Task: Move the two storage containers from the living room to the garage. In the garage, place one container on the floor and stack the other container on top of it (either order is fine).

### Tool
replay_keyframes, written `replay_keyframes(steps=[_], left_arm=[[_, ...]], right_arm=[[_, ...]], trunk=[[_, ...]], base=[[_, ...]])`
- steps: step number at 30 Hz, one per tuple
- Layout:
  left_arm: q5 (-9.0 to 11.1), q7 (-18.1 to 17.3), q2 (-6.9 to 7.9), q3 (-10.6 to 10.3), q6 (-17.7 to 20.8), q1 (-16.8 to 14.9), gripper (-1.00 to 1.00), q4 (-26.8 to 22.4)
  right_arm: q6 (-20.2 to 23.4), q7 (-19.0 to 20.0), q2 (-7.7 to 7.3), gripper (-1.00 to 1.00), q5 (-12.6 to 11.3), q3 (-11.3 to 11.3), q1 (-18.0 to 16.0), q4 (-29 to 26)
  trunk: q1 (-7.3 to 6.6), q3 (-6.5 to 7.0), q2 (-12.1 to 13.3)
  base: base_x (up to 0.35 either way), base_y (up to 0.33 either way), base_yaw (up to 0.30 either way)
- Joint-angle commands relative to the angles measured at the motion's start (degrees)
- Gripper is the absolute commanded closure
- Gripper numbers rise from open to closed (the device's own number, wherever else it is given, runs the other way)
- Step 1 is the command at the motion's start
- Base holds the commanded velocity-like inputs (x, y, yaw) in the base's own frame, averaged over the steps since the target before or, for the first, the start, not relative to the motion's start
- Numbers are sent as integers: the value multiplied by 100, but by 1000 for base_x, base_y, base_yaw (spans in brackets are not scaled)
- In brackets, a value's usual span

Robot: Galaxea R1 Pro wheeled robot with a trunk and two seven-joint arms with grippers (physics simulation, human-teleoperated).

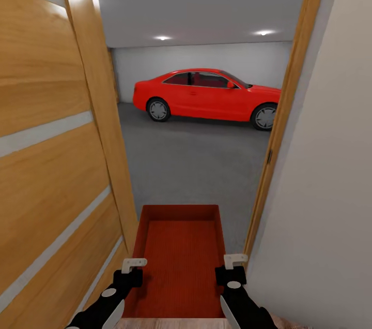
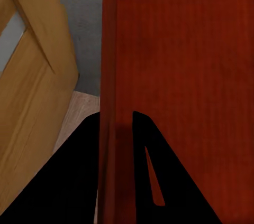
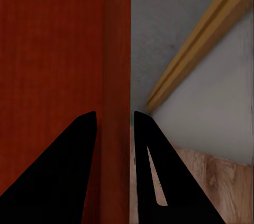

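We hold an orange-red storage container (image 1: 178, 256), lidless, low-walled, its inside bottom finely ribbed, out in front of us in the doorway to the garage. Our left gripper (image 2: 115, 129) pinches its left wall, our right gripper (image 3: 115, 129) its right wall. Ahead, a red car (image 1: 206, 93) stands on the grey floor (image 1: 196, 158).
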Motion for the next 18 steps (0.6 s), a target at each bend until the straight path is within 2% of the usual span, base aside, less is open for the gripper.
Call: replay_keyframes(steps=[1, 8, 18], left_arm=[[67, 87, 11, -4, 24, -8, 100, 20], [68, 87, 11, -4, 23, -8, 100, 20], [64, 87, 11, -4, 27, -9, 100, 20]], right_arm=[[57, -83, -93, 100, 239, 74, -4, -22], [57, -83, -93, 100, 241, 74, -4, -22], [57, -85, -95, 100, 242, 74, -4, -22]], trunk=[[0, -4, -4], [0, 9, -4], [0, 11, -4]], base=[[18, 22, -231], [12, 11, -193], [197, 154, -28]])
